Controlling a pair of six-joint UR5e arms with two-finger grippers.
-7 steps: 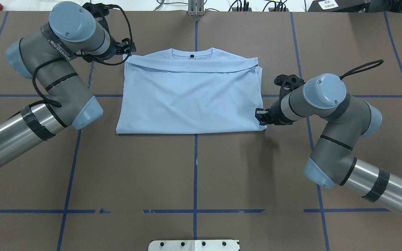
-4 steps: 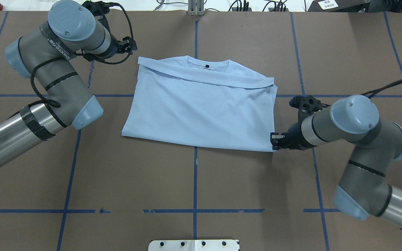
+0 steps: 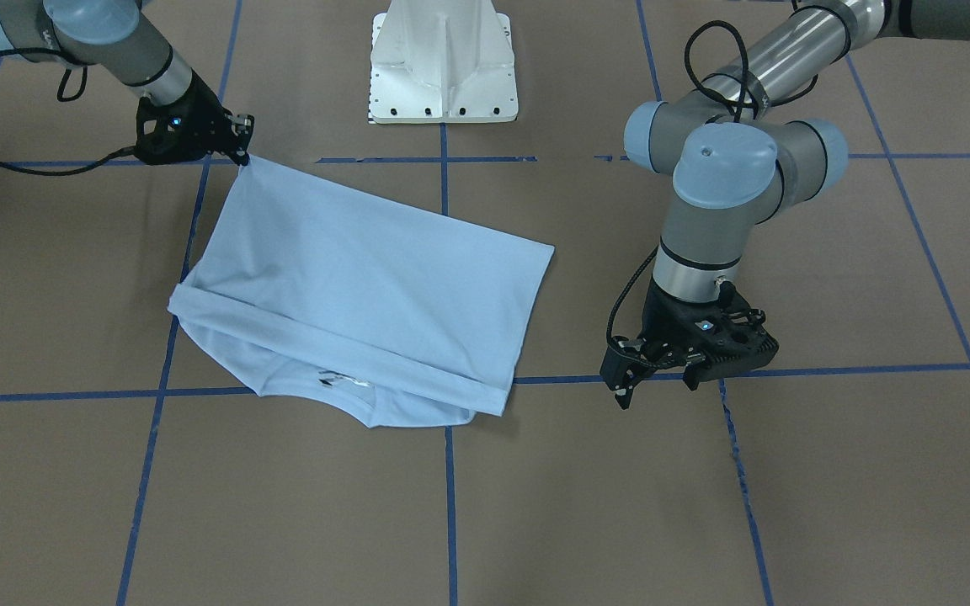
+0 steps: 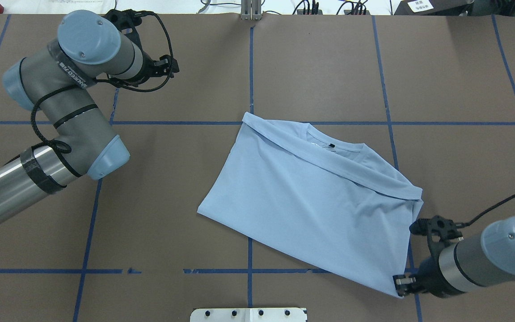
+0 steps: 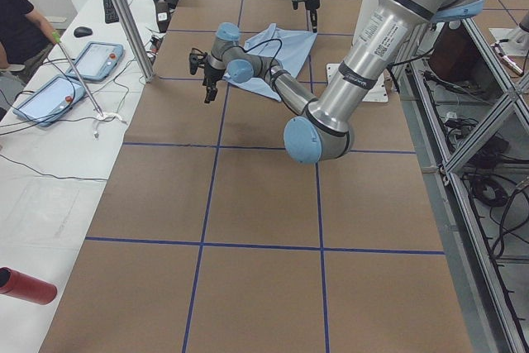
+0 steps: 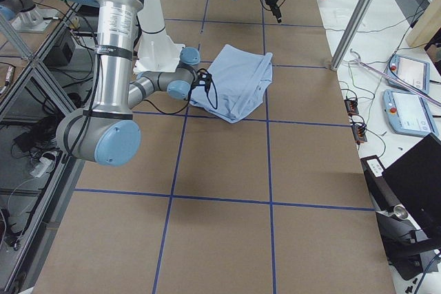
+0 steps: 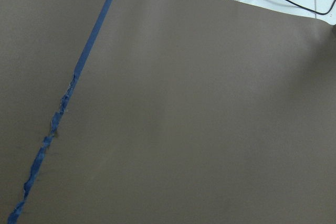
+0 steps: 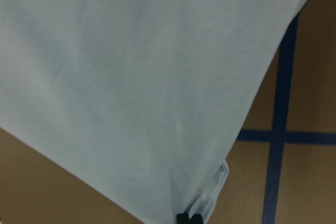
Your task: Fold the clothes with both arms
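Note:
The clothes, one light blue T-shirt [image 4: 315, 201], lie folded and skewed on the brown table, with the round neck toward the far side. The shirt also shows in the front view [image 3: 359, 295] and fills the right wrist view [image 8: 131, 77]. My right gripper [image 4: 399, 286] is shut on the shirt's near right corner, low at the table, and appears too in the front view [image 3: 241, 150] and its own wrist view [image 8: 188, 217]. My left gripper [image 4: 173, 66] hovers well apart from the shirt at the far left, open with nothing in it [image 3: 653, 383]. The left wrist view shows bare table and, past its edge, a white surface with a cable.
Blue tape lines [image 4: 250, 250] cross the brown table cover. The white pedestal base [image 3: 443, 67] stands at the robot's edge. Beyond the far edge a side bench holds tablets [image 5: 50, 97], cables and a red cylinder [image 5: 25, 285]; a person [image 5: 16, 31] stands there.
My right gripper has dragged the shirt by its corner toward the robot and to the right, so the shirt slid and turned. The left arm has barely moved.

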